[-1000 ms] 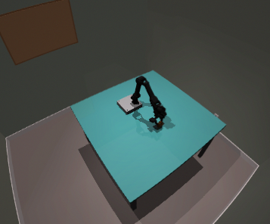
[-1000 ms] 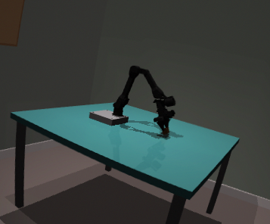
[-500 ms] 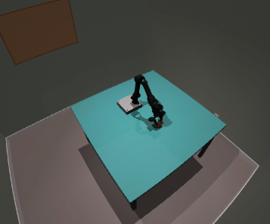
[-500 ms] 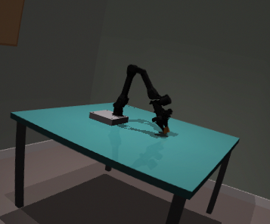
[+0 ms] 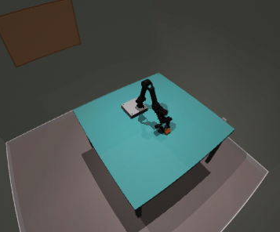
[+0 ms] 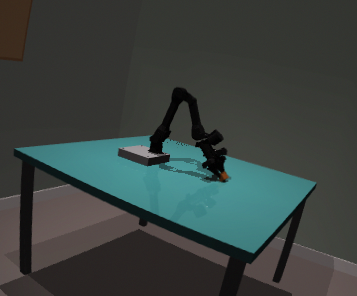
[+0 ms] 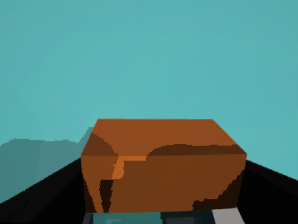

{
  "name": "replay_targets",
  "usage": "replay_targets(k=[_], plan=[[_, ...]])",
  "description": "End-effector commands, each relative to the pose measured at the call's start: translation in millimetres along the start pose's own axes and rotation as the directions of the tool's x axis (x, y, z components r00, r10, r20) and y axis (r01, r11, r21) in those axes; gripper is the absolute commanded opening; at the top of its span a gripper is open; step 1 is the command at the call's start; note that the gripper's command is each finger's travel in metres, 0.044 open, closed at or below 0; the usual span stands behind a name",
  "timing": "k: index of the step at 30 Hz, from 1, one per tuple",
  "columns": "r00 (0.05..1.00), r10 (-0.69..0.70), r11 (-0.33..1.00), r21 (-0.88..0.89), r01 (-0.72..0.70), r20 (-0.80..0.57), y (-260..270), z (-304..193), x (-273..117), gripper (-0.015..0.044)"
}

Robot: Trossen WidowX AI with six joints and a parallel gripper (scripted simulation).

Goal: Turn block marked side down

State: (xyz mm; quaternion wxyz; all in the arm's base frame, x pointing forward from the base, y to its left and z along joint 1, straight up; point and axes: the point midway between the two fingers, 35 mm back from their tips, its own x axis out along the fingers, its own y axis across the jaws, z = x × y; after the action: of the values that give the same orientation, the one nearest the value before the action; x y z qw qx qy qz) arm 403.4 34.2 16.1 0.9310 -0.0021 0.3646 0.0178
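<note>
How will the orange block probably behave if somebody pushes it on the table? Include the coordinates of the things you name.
The orange block (image 5: 167,131) (image 6: 224,176) (image 7: 162,182) looks stiff: its edges stay straight between the gripper's fingers. With flat faces, it would probably slide or tip over an edge rather than roll. Its plain faces may be somewhat slippery, but the pictures cannot settle that.

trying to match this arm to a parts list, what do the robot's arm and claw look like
The arm is black throughout: slender links, bulkier rounded joints and a rounded elbow at the top. The claw is black too, with two dark, plain fingers. No cables or markings can be made out.
</note>
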Motion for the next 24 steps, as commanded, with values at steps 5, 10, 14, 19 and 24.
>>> replay_targets(k=[5, 10, 14, 19, 24], plan=[[0.995, -0.004, 1.0, -0.007, 0.005, 0.103, -0.5, -10.6, 9.6, 0.0], [0.985, -0.004, 1.0, -0.007, 0.005, 0.171, -0.7, -14.8, 10.6, 0.0], [0.974, -0.003, 1.0, -0.006, 0.004, 0.228, -0.7, -17.2, 8.8, 0.0], [0.955, -0.001, 1.0, -0.004, 0.003, 0.298, -0.8, -20.0, 3.9, 0.0], [0.933, -0.003, 1.0, -0.003, 0.004, 0.36, -1.7, -24.4, -3.7, 0.0]])
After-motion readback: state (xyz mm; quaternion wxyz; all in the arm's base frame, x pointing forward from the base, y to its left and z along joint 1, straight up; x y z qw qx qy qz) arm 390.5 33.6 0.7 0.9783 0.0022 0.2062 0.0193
